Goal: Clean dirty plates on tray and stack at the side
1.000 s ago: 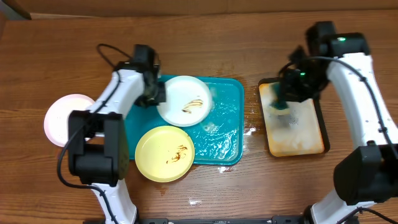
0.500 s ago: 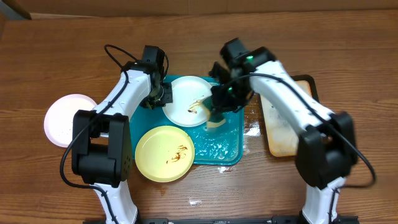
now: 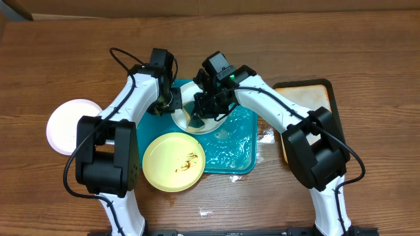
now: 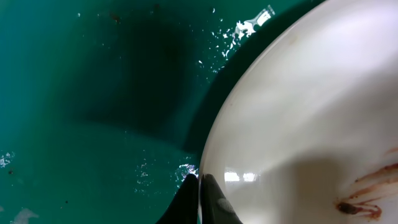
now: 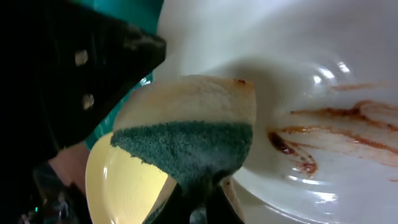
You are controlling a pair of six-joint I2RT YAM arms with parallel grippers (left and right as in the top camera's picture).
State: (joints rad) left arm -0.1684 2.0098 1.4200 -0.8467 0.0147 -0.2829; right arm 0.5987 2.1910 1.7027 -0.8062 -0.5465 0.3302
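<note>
This is looking like a robotics lab bench rather than a kitchen. A white-and-black jointed left robot arm (image 3: 125, 98) is reaching in from the left of the large teal-blue rectangular plastic tray (image 3: 239, 147), and a matching right robot arm (image 3: 275, 105) from its right. Both are working over a bare brown wooden table (image 3: 367, 65). A loose black cable (image 3: 121, 54) is looping just left of the tray, and a flat tan board (image 3: 197, 5) is lying to the right of it.

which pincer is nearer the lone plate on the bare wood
Left: left pincer clamps the white plate's rim on the side facing the lone plate; right pincer, with the sponge, is farther over that white plate.
</note>
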